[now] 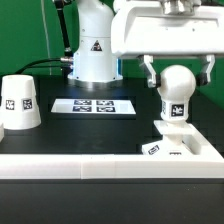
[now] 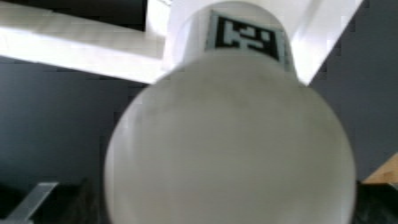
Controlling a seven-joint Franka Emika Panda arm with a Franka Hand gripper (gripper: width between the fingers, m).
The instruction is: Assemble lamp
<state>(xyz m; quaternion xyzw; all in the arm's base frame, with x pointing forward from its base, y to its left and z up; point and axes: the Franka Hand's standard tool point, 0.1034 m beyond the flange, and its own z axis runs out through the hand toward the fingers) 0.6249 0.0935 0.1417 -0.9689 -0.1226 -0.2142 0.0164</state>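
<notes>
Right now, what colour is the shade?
White, with a black-and-white square tag on its side: shade. Clearest in the exterior view.

Bulb upright on base; shade well apart.

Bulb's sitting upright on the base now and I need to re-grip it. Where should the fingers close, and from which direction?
Come straight down from above and close on the round body of the bulb, one finger on each side. It stands upright, neck down on the base, so its widest part faces up. The open gripper already straddles it at that height.
</notes>
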